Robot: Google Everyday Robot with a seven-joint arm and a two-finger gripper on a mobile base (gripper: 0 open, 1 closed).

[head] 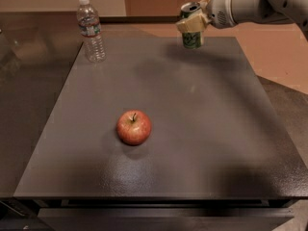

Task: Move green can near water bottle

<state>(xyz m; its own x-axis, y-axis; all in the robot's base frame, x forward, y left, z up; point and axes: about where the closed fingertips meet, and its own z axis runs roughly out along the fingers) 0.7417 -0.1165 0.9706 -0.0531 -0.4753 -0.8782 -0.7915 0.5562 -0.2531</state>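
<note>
Tool [192, 25] at back, gripping upright green can [193, 40]

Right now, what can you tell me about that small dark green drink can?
The small dark green drink can looks metal, with pale markings and a silver top. It is upright at the dark table's far edge, right of centre, clamped around its middle by the gripper. It is lifted clear of the table.

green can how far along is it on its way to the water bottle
Done: the gripper is shut on the small dark green drink can, which looks lifted off the dark grey table near its far right edge. In hand: the carry. Left: the whole stretch across to the tall clear plastic water bottle at the far left, then setting the can down beside it.
</note>
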